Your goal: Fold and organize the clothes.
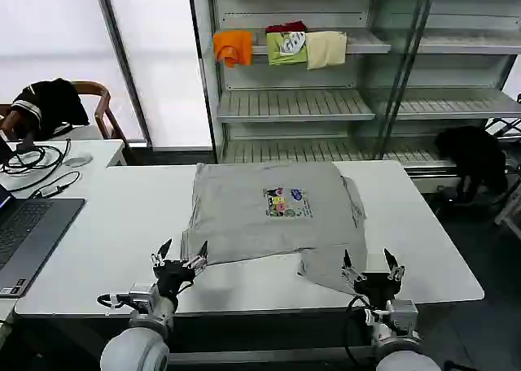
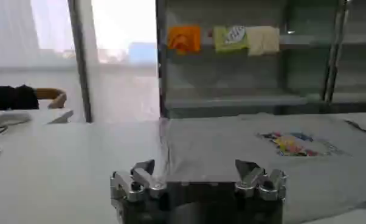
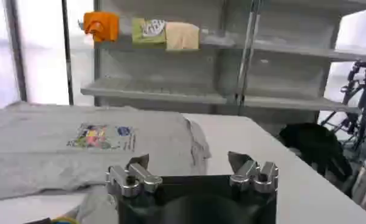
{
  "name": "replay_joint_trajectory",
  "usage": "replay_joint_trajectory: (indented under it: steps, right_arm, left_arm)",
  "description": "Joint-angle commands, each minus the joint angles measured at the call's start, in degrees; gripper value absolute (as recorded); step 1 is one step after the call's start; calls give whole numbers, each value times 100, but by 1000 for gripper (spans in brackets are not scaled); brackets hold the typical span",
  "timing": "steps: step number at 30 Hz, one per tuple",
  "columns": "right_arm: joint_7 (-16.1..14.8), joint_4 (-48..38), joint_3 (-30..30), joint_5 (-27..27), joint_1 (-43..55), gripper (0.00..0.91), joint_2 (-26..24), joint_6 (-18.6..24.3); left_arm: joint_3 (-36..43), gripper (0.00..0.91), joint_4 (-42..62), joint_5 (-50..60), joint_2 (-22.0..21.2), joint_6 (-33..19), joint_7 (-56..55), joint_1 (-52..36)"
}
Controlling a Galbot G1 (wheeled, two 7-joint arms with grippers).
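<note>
On the white table [image 1: 98, 249] lies the grey T-shirt [image 1: 260, 216], print side up, spread but not flat: collar end toward the robot, near edge rumpled, a flap of cloth trailing toward 5 o'clock, right side partly tucked in. Left gripper [image 1: 180, 255] sits at 7 o'clock of the shirt, jaws spread, tips just at the near-left corner of the fabric, pinching nothing; in the left wrist view the gripper [image 2: 198, 176] faces the shirt [image 2: 262, 146] edge with cloth right ahead between the fingers. Right gripper [image 1: 371, 263] sits at 5 o'clock, jaws spread too, hovering over the trailing flap, nothing held; right wrist view shows it [image 3: 192, 170] with the shirt [image 3: 79, 146] ahead and to one side. Step in hand looks like the reach before the first grasp, so the fold has not begun. Next move likely calls for both grippers to drop onto the near edge, close on a single layer at each corner, then lift and carry the edge toward 12 o'clock evenly. Shelf [image 1: 293, 102] behind holds folded garments [image 1: 281, 45], orange, green, cream, likely where the shirt ends up. Laptop [image 1: 28, 224] at 9 o'clock, well apart.
</note>
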Motion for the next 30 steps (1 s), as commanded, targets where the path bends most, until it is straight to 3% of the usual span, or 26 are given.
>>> replay_joint_trajectory:
  steps: [1,30]
  right_arm:
    - [132,-77,-9,241,6,907,10,-259]
    - [305,-458,-250,527,-79,907,258,-284]
  left_arm:
    - [-24,907,388,-338,388,400,14,-123]
    - [55,907,596,-103,284,519,38,-43]
